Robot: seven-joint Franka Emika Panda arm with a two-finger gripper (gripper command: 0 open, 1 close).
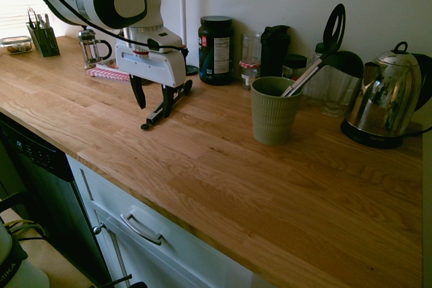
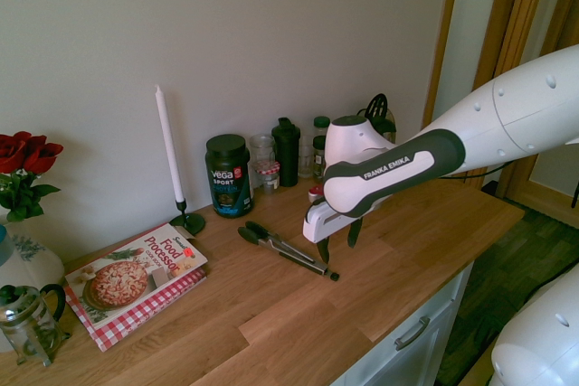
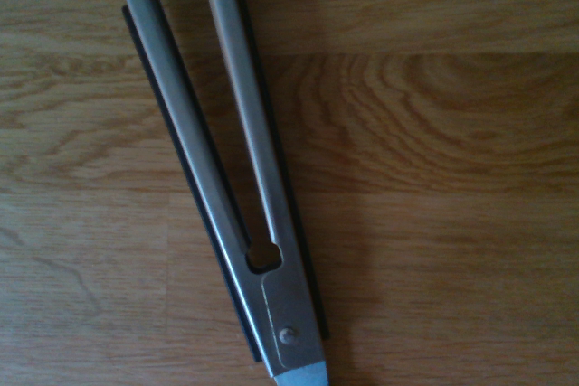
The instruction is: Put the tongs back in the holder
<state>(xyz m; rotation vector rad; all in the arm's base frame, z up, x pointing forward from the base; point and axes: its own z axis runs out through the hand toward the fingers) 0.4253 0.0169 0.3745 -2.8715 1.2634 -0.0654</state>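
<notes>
The tongs lie flat on the wooden counter, long and slim, with silvery arms edged in black. In the second exterior view the tongs run from near the black jar toward the counter's front. My gripper hangs open just above their joined end, nothing between its fingers. From the other side the gripper shows the same. The wrist view looks straight down on the tongs, on their hinge and two arms. The holder, a green ribbed cup, stands upright to the right, with a black spatula leaning in it.
A steel kettle stands right of the holder. Along the wall are a black jar, bottles and a French press. A cutlery caddy sits far left. A cookbook and a candle lie beyond the tongs.
</notes>
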